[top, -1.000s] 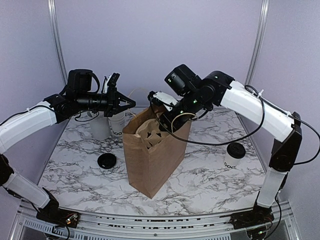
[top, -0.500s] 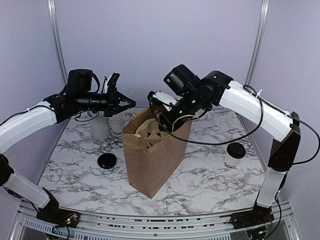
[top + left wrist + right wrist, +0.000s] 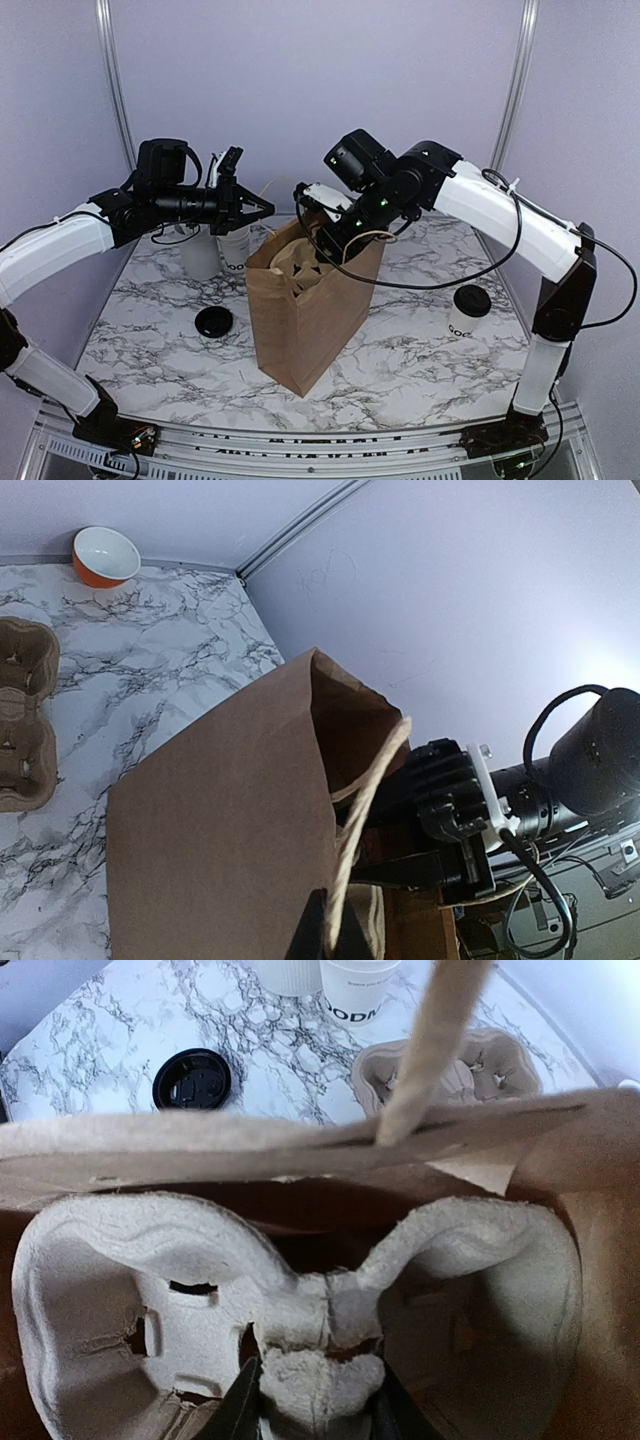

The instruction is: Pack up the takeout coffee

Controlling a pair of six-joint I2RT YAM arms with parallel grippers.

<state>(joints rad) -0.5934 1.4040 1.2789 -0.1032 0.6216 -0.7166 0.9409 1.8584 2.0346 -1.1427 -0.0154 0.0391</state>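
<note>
Standing upright on the marble-patterned surface (image 3: 420, 370), the takeout coffee (image 3: 466, 318) is at the right with its black lid on, well apart from the brown paper bag (image 3: 310, 320) in the middle. The left gripper (image 3: 262, 208) hangs above the bag's far left corner, pressed together on the bag's twisted paper handle (image 3: 365, 810), which runs down into its fingertips in the left wrist view. The right gripper (image 3: 312, 1412) reaches into the bag's open mouth from the far right. Its fingers (image 3: 243, 1405) stand on either side of the central ridge of a moulded-pulp cup tray (image 3: 120, 1290) inside the bag, and I cannot tell whether they press on it or stand just clear. A loose black lid (image 3: 213, 322) lies on the surface left of the bag. Farther back on the left stand a white cup with dark lettering (image 3: 235, 252) and a plain white canister (image 3: 200, 255). A second pulp tray (image 3: 22, 720) lies on the surface beyond the bag, and an orange bowl (image 3: 105, 555) sits in a far corner.
</note>
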